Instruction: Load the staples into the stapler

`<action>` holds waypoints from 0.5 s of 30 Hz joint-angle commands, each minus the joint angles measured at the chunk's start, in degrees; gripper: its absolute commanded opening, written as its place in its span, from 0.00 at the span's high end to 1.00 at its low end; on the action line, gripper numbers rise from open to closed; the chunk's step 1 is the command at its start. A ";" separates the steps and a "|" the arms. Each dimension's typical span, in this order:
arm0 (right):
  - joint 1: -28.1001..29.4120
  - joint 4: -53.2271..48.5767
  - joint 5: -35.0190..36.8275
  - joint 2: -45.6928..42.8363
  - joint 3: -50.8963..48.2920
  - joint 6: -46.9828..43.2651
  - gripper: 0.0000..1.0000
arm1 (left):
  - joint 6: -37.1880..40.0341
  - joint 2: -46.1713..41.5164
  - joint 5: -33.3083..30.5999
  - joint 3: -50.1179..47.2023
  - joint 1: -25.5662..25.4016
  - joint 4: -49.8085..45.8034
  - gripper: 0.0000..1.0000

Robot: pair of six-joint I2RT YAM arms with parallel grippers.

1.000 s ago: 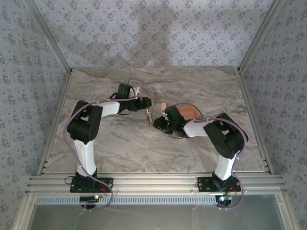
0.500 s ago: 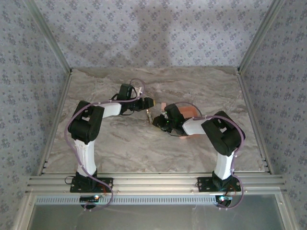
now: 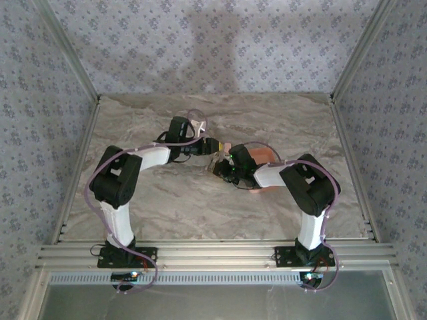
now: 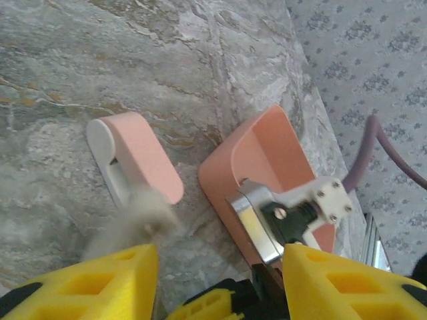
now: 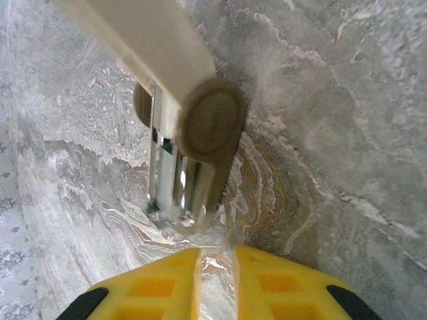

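Left hand (image 4: 219, 260): its yellow fingers (image 4: 100, 280) are spread with nothing between them, low over the desk (image 4: 167, 53). Just ahead of one finger a small thing lies flat on the desk, pink top over white base. A whitish blur (image 4: 133, 220) sits at its near end; we cannot name it. Just beside that thing, with a strip of desk between, is the salmon tray (image 4: 260, 150). Right hand (image 5: 217, 257): the fingers are drawn almost together, with only a slit of desk between them and nothing that we can see caught there. Ahead of it is the stapler, a pale oblong piece (image 5: 200, 113) with a bright metal channel (image 5: 167, 190) beneath; we cannot tell whether staples sit in it. From above, the left arm (image 3: 150, 157) has stretched further across in the last second, so its hand now nearly meets the right one at mid-desk; the right one has barely shifted. Our reading: both hands are converging on the stapler, and loading has not begun. The stapler is already open.
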 commanded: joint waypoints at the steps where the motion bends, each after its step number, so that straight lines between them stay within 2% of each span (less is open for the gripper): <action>1: -0.44 -1.11 0.50 1.37 0.70 -1.72 0.80 | 3.40 -2.32 0.97 -2.32 -0.30 -2.47 0.49; 5: -0.54 -2.16 0.36 1.15 1.10 -2.44 0.80 | 3.81 -2.89 0.43 -4.35 -0.31 -2.81 0.49; 7: -0.52 -2.17 0.25 0.23 0.63 -2.74 0.80 | 3.21 -3.66 -0.41 -5.13 -0.30 -2.97 0.46; 9: -0.62 -3.23 0.68 -1.85 0.12 -3.80 0.75 | 2.44 -4.76 -1.80 -5.86 -0.26 -3.38 0.43; 12: -1.33 -9.50 1.34 -5.69 1.08 -7.86 0.73 | 0.80 -6.43 -3.93 -7.64 -0.22 -3.85 0.41; 15: -2.96 -15.46 2.55 -9.22 2.66 -12.01 0.71 | -1.92 -8.18 -5.33 -10.24 -0.22 -3.60 0.44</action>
